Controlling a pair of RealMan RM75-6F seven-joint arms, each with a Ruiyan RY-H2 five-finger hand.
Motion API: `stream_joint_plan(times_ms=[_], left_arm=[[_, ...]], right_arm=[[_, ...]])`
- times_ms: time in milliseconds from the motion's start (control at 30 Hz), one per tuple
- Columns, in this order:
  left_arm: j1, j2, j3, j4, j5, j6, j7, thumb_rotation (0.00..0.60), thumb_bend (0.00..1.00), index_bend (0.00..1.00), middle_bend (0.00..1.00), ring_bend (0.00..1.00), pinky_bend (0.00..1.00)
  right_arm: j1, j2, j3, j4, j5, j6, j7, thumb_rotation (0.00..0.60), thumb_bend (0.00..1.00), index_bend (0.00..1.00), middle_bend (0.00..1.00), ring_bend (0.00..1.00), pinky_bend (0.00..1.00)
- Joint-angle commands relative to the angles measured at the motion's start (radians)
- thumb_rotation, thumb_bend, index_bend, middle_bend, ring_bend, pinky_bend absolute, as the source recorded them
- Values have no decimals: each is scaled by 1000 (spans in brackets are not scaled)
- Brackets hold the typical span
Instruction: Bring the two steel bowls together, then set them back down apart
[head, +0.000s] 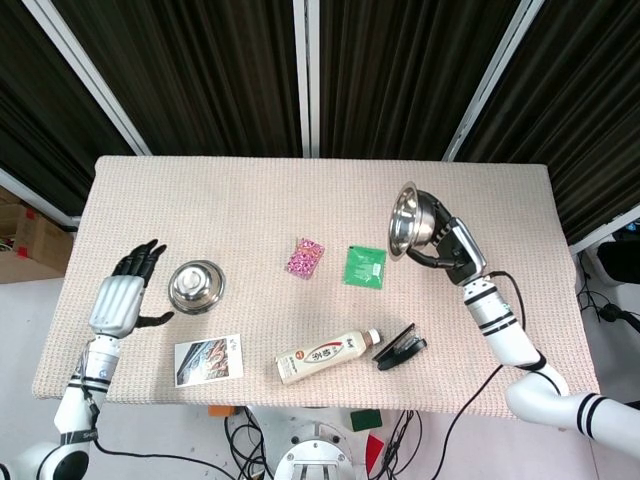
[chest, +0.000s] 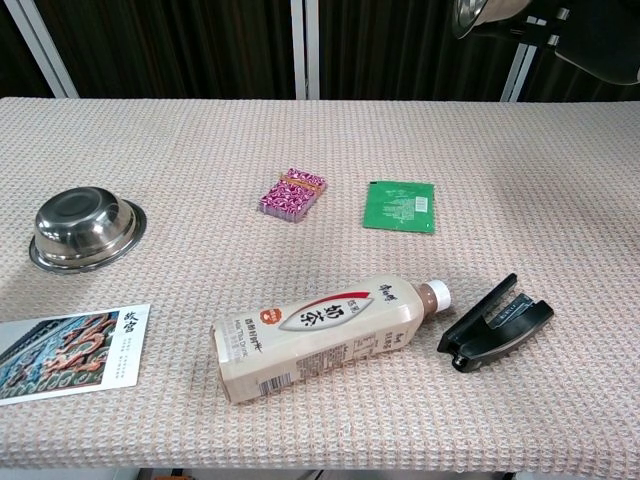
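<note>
One steel bowl (head: 197, 286) (chest: 82, 229) rests upside down on the table at the left. My left hand (head: 124, 300) hovers just left of it, fingers spread and holding nothing; the chest view does not show this hand. My right hand (head: 450, 248) grips the second steel bowl (head: 409, 219) (chest: 486, 16) by its underside, raised above the table at the right and tipped on its side with the mouth facing left. In the chest view only part of that hand (chest: 590, 45) and the bowl's lower edge show at the top right.
Between the bowls lie a pink patterned packet (head: 304, 256) and a green sachet (head: 365, 266). Nearer the front edge lie a milk-tea bottle (head: 326, 357) on its side, a black clip (head: 399, 347) and a picture card (head: 208, 359).
</note>
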Motion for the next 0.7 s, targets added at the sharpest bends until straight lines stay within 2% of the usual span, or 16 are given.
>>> stream_joint_plan(times_ms=[33, 133, 333, 533, 700], left_arm=[[-95, -26, -35, 87, -96, -175, -96, 600, 0, 3, 17, 4, 138], [-142, -49, -35, 152, -116, -259, -128, 600, 0, 3, 17, 4, 138], [-213, -92, -31, 239, -158, -352, -106, 600, 0, 3, 17, 4, 138], [-240, -85, -13, 256, -184, -412, -120, 600, 0, 3, 17, 7, 138], [-252, -94, -4, 272, -197, -417, -119, 600, 0, 41, 44, 31, 146]], right_arm=[[-2, 9, -1, -10, 7, 5, -9, 600, 393, 643, 481, 424, 395], [-3, 15, -4, -19, 16, 3, -8, 600, 393, 643, 481, 424, 395], [4, 18, -11, -21, 24, -7, -11, 600, 393, 643, 481, 423, 395], [6, 22, -13, -26, 28, -3, -21, 600, 393, 643, 481, 423, 395], [10, 20, -16, -26, 32, -7, -23, 600, 393, 643, 481, 423, 395]])
